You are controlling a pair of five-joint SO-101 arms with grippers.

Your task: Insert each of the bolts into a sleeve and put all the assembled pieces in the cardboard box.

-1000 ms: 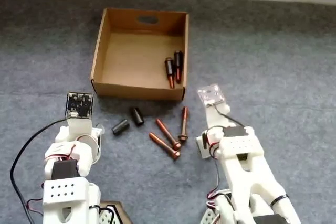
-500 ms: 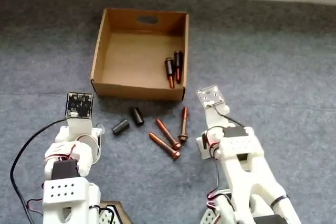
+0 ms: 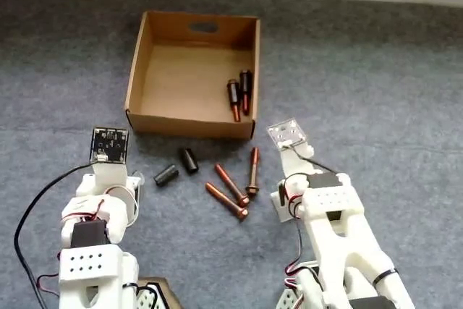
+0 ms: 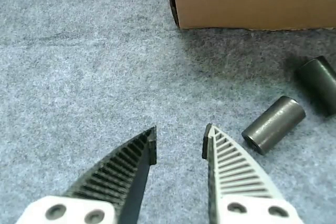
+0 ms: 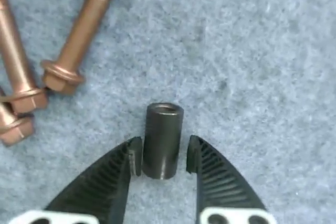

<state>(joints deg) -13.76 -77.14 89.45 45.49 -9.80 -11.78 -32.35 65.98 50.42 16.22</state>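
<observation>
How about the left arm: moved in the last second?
No. The left arm keeps its wrist camera board at the same spot just short of the cardboard box, by its near left corner.

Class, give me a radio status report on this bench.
Left gripper open, empty. Right gripper open, straddling a sleeve. Three bolts loose beside it.

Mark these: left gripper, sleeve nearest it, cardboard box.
left gripper (image 4: 179,141), left wrist view, midway between its fingertips.
nearest sleeve (image 4: 274,124), left wrist view, middle of the barrel.
cardboard box (image 3: 181,81), high view, bare floor inside.
</observation>
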